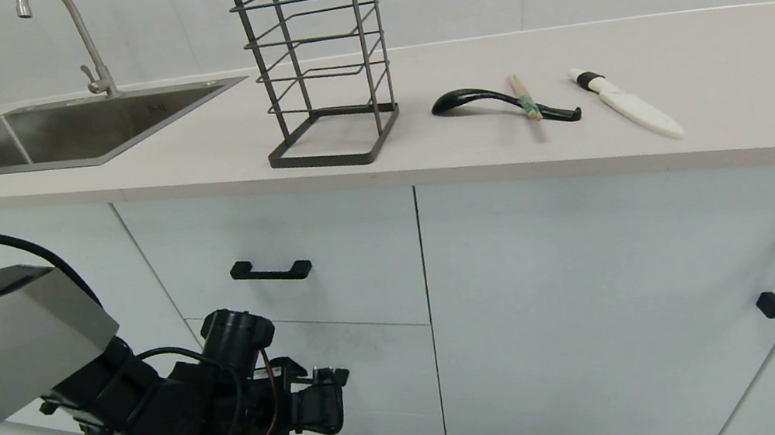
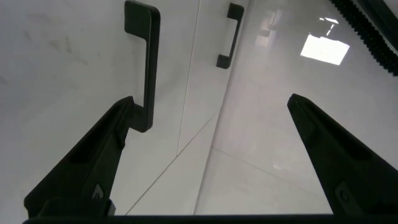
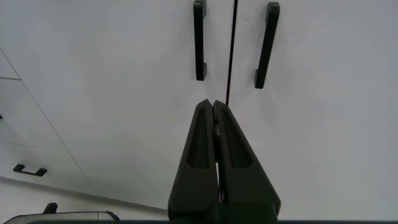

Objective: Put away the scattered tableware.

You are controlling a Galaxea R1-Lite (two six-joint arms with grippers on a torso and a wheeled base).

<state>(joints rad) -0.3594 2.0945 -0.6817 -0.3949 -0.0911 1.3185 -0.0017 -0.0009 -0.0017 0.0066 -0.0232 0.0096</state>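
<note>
Ladle, chopsticks and white knife lie on the countertop beside a wire rack; left gripper hangs released by the drawers, right gripper clenched empty.

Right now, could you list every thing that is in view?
countertop: one, pale beige, over the cabinets
sink: one, steel, countertop's left end
faucet: one, steel, behind the sink
wire rack: one, dark grey, upright mid-countertop
ladle: one, black, lying right of the wire rack
chopsticks: one pair, wooden, lying across the ladle's handle
knife: one, white with black band, right of the ladle
cabinet handles: seven, black, on white fronts
left pincer: one, black, open, low near a cabinet handle
right pincer: one, black, shut, facing cabinet doors
</note>
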